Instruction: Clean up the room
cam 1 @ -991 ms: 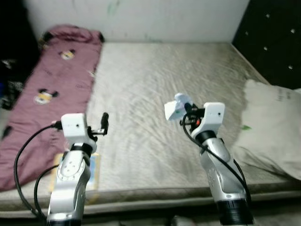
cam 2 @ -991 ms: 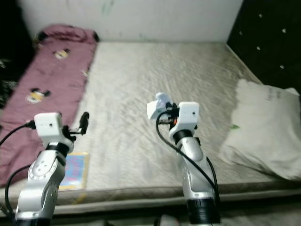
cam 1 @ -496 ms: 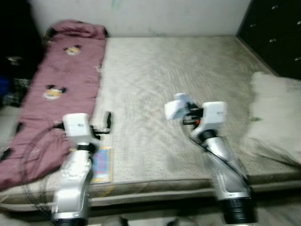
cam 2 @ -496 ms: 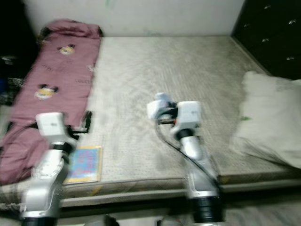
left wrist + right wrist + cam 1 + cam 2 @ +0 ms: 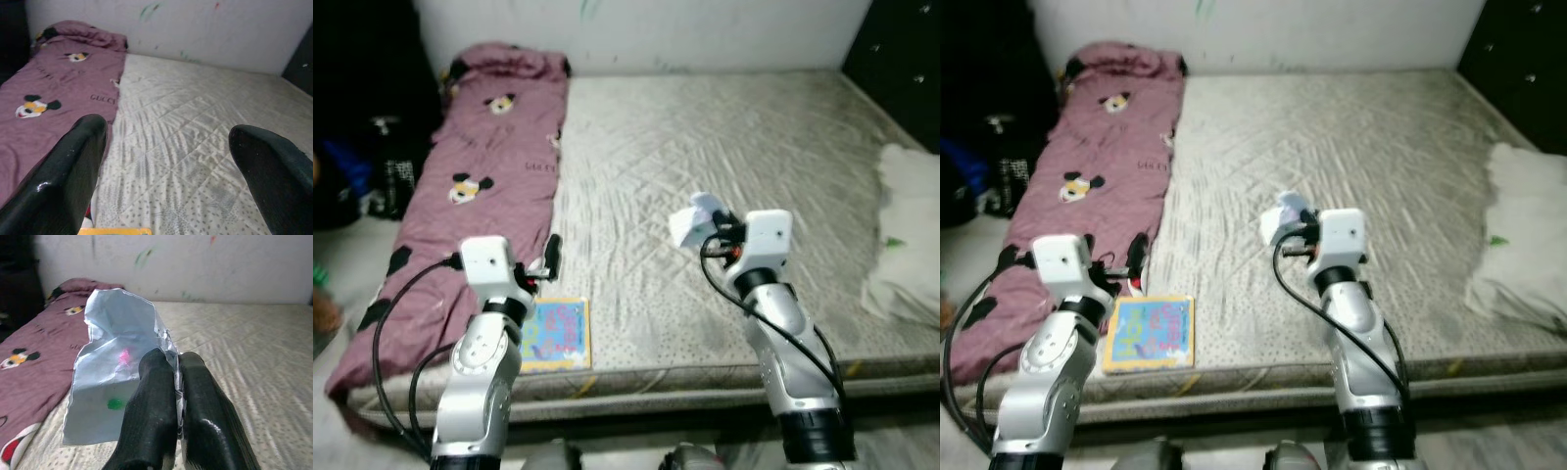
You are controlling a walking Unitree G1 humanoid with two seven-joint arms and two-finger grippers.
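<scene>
1. The cleanup looks only partly done, as far as I can judge. One piece of litter, a crumpled pale-blue wrapper [image 5: 115, 387], is already off the bed [image 5: 724, 147] and pinched in the right gripper [image 5: 177, 367], whose two black fingers are pressed together on its edge.
2. The wrapper is held up in the air above the front half of the mattress, forward of the right wrist; it touches nothing but the fingers. It has not yet been dropped anywhere, and no bin can be seen.
3. Still to be dealt with, by my reading: a colourful picture book [image 5: 555, 333] lies flat near the front edge of the mattress, just beside the left arm, and a maroon blanket with cartoon mice [image 5: 484, 186] stretches along the left side of the bed. A pale pillow [image 5: 909, 235] sits at the right edge.
4. The right arm rises from below with the forearm angled forward and up, wrist raised at about mid-bed height.
5. The left gripper [image 5: 168, 171] hangs empty, its fingers spread well apart, pointing out over the mattress with the book just under and ahead of it. That arm is bent the same way, raised but idle.
</scene>
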